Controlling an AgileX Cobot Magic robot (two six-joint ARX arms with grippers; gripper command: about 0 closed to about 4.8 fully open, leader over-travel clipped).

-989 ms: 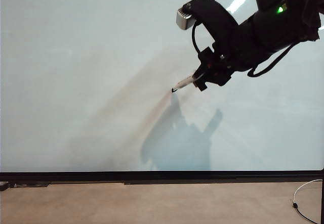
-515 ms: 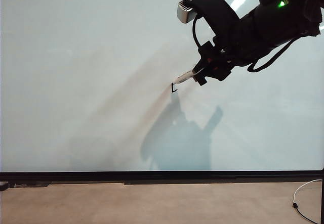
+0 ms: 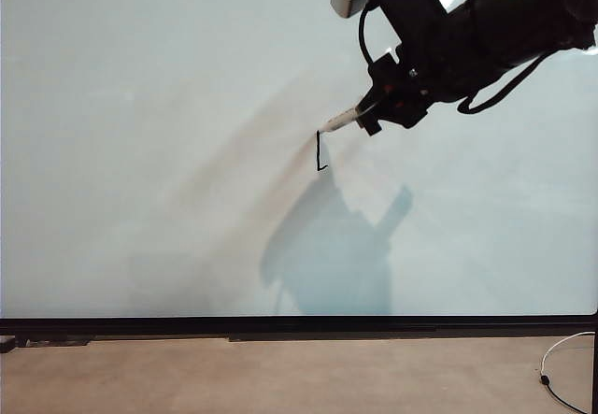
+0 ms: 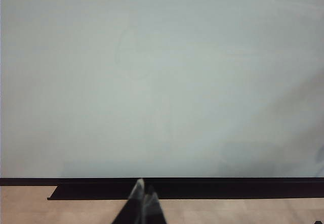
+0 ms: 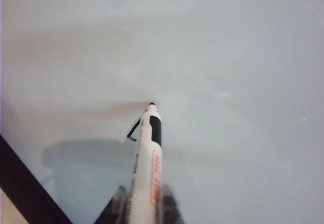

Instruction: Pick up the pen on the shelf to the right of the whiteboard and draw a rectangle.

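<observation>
A slim white pen (image 5: 147,168) with dark print, an orange label and a black tip presses against the glossy pale whiteboard (image 3: 140,152), clamped in the right gripper (image 3: 378,115) high on the board. Beside the tip runs one thin black stroke of the rectangle (image 3: 320,150), hooked at its foot. The left gripper (image 4: 144,193), fingertips together, sits low before the board's black bottom edge.

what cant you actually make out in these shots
- Right gripper: shut on the pen, its fingers blurred and cut off by the edge of the right wrist view; dark and small in the exterior view.
- Print on the pen: too blurred to read.
- Rectangle: the pen hides most of it in the right wrist view.
- Left gripper: shut, only its tips show.
</observation>
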